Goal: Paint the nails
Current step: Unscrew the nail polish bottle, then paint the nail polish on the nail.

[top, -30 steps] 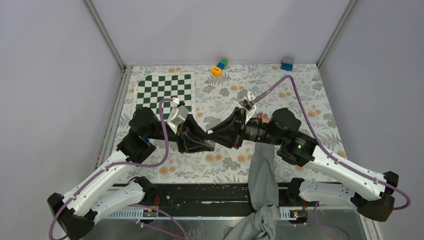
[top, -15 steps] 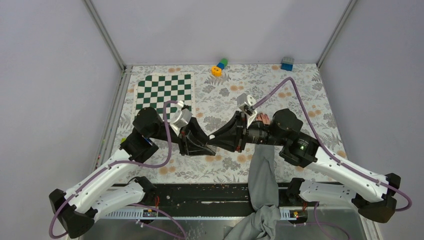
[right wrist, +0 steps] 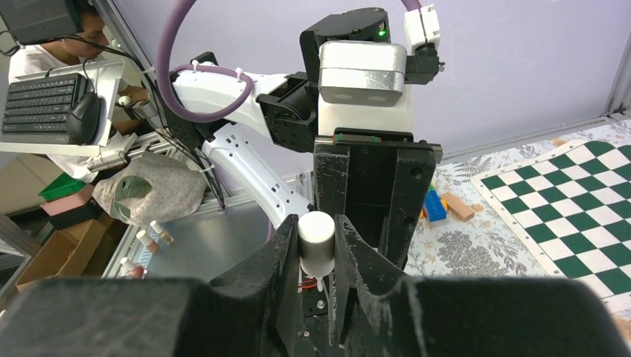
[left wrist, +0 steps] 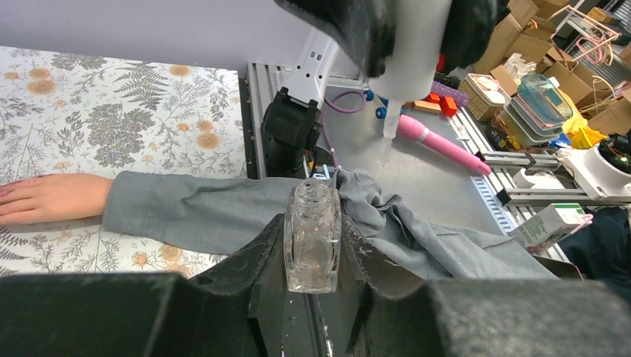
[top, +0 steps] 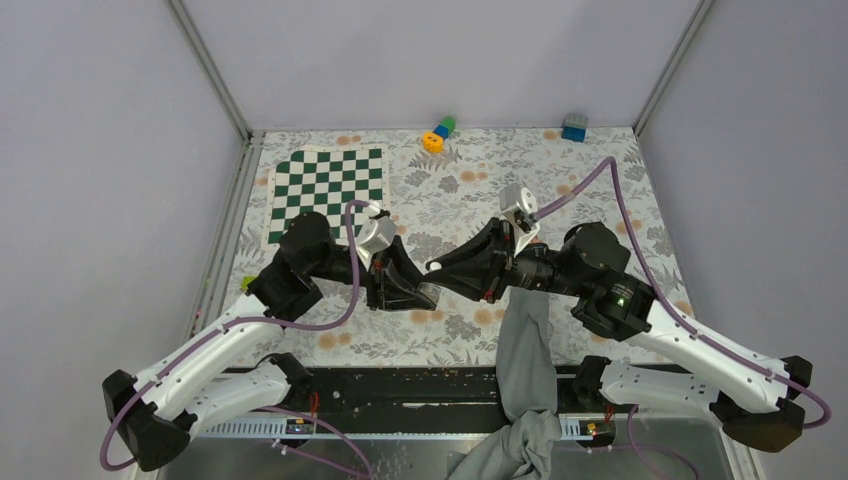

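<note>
Both arms were carried to the right over the preceding second, so that in the top view the bare light-skinned human hand (left wrist: 46, 198) was covered by the right arm. The left gripper (left wrist: 313, 223) was clamped on a clear glass bottle (left wrist: 312, 249), held upright with its neck uncapped, one finger pressed against each flat side. The right gripper (right wrist: 318, 249) was pinched on a white cylindrical cap (right wrist: 318, 239); from the left wrist view a pale stem was seen hanging below this cap, above and just to the right of the bottle mouth, apart from it. The hand was laid flat, palm down, on the floral-printed tablecloth (top: 600, 190), with its grey fabric sleeve (top: 525, 340) trailing back over the near table edge. The nails (left wrist: 6, 187) were cut by the left border of the left wrist view, only a reddish tint being discernible there, well apart from both grippers. A green-and-white chequered board (top: 327, 185) was laid at the far left.
</note>
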`<move>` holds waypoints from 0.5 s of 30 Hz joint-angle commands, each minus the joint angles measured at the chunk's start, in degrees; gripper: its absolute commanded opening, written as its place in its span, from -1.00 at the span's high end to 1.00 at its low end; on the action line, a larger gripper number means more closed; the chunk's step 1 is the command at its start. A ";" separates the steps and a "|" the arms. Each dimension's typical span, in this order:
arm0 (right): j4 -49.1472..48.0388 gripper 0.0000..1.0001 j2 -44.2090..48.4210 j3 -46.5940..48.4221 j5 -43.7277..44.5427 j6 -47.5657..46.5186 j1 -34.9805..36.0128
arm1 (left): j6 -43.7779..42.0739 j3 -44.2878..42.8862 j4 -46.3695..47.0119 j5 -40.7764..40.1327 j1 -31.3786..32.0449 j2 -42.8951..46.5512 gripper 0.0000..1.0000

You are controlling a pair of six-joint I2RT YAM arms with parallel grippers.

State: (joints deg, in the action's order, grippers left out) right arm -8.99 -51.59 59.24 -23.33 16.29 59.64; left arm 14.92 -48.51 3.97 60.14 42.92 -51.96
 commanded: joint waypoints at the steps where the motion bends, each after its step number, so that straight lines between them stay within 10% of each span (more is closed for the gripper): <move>1: -4.02 1.00 1.24 -0.71 2.60 -0.04 0.39 | -1.46 -1.42 1.19 -1.27 0.16 0.21 1.00; 15: 0.77 1.00 4.18 -1.88 17.43 1.20 -0.30 | -5.43 -2.73 -4.51 -8.41 0.11 1.42 1.00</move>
State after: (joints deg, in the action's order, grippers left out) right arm -9.45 -48.84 56.99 -13.50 16.78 59.61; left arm 12.58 -48.53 1.21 56.66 42.94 -51.81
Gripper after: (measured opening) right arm 0.252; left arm 0.264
